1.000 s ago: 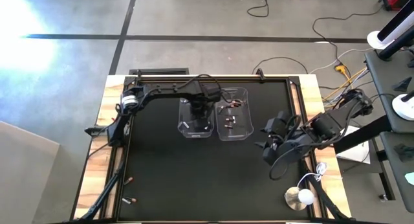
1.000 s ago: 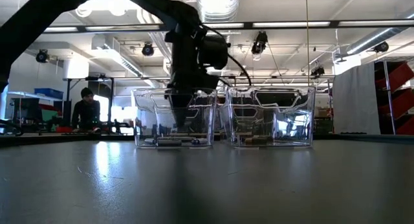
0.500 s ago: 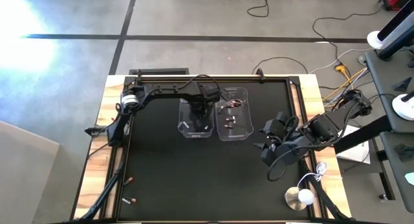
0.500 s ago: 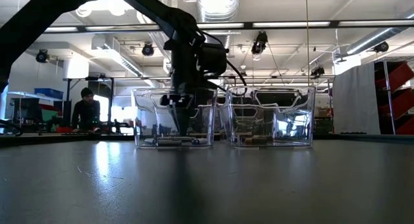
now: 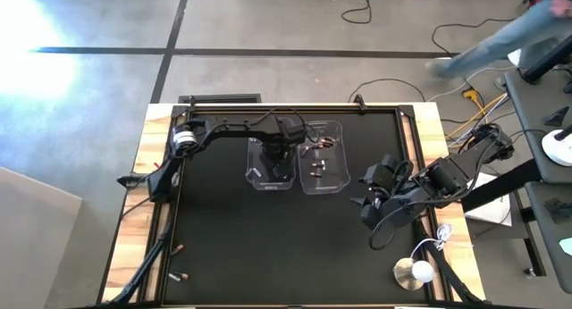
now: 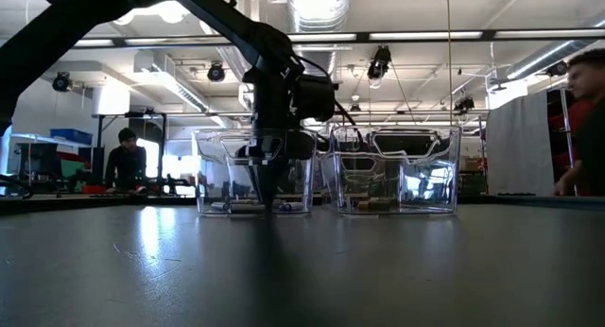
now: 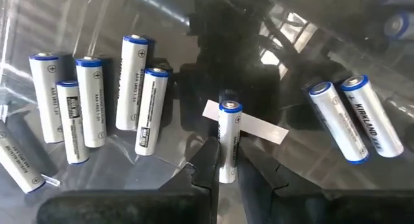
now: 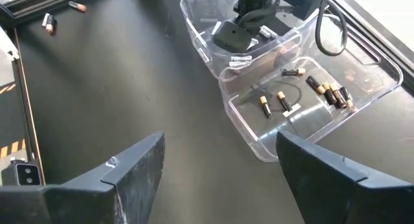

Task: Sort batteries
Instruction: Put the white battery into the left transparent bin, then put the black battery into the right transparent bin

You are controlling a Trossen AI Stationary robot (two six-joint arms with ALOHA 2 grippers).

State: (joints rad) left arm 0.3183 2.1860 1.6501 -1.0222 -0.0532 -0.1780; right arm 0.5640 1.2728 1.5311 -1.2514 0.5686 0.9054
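Left gripper point(image 7: 224, 173), center of the overhead frame, is clenched on a white battery point(image 7: 227, 141) w/ other batteries point(image 7: 87, 104) in the left bin point(image 5: 259, 176); right gripper point(image 8: 220, 166) waits mid-right, jaws spread.

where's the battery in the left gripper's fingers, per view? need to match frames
High view: hidden under the left gripper inside the left clear bin.
Low view: not discernible; the gripper reaches down into that bin.
Left wrist view: white battery upright between the fingers, centre bottom.
Right wrist view: not visible; the left arm blocks the far bin.
Shared landmark: the left clear bin.
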